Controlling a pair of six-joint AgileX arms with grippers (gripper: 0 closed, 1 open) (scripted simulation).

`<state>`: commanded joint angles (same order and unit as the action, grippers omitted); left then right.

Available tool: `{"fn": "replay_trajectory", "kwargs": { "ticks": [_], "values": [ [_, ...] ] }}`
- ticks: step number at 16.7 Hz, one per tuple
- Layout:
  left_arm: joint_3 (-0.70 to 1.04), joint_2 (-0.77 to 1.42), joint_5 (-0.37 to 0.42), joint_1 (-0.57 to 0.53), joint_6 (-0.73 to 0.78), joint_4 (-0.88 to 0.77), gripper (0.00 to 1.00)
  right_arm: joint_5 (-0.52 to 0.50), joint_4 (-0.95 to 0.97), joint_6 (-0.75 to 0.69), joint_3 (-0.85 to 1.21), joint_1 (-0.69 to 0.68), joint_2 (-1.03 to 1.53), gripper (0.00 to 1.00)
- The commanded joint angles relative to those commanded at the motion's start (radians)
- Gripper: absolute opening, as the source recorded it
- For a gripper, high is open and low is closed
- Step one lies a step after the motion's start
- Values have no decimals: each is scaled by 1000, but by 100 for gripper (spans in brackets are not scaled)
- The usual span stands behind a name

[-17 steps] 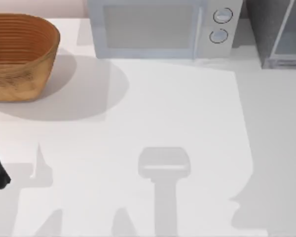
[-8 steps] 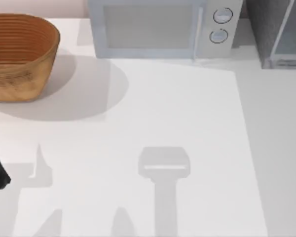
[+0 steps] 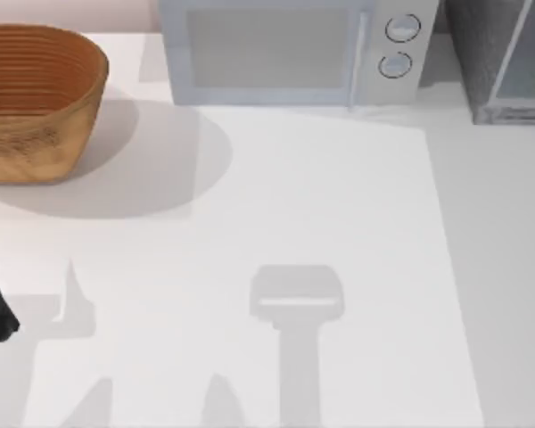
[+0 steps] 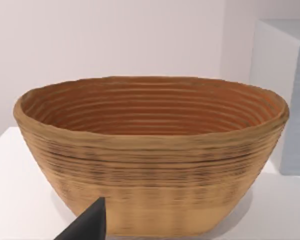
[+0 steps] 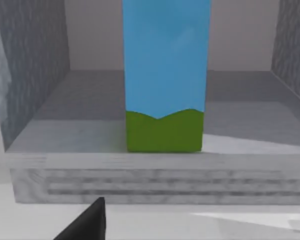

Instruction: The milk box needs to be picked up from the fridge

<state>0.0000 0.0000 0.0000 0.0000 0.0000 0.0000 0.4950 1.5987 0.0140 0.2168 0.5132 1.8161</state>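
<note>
Facing our right gripper (image 5: 85,225), jaw state untellable: milk box (image 5: 165,75) upright in fridge (image 3: 499,58), counter's 1 o'clock. Risk: off-centre approach topples it.

one basket (image 3: 31,102), one microwave (image 3: 290,53), one fridge (image 3: 504,58), one milk box (image 5: 165,75).

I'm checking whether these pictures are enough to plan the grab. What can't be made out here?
- Milk box: its top is cut off by the right wrist view's upper edge.
- Fridge: cut off by the top view's right edge, so its inside is out of sight there.
- Left end effector: one dark fingertip shows at the left wrist view's lower edge; its opening is unreadable.
- Right end effector: likewise, one fingertip in the right wrist view.
</note>
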Motion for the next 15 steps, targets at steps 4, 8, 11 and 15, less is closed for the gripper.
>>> {"fn": "replay_trajectory", "kwargs": {
  "ticks": [4, 8, 11, 15],
  "values": [
    [0, 0, 0, 0, 0, 0, 100, -84, -97, -7, 193, -75, 98, 100],
    [0, 0, 0, 0, 0, 0, 100, -197, -247, -5, 490, -183, 218, 100],
    [0, 0, 0, 0, 0, 0, 100, -269, -346, -2, 643, -254, 282, 100],
    [0, 0, 0, 0, 0, 0, 100, -304, -395, -2, 703, -288, 304, 100]
  ]
}}
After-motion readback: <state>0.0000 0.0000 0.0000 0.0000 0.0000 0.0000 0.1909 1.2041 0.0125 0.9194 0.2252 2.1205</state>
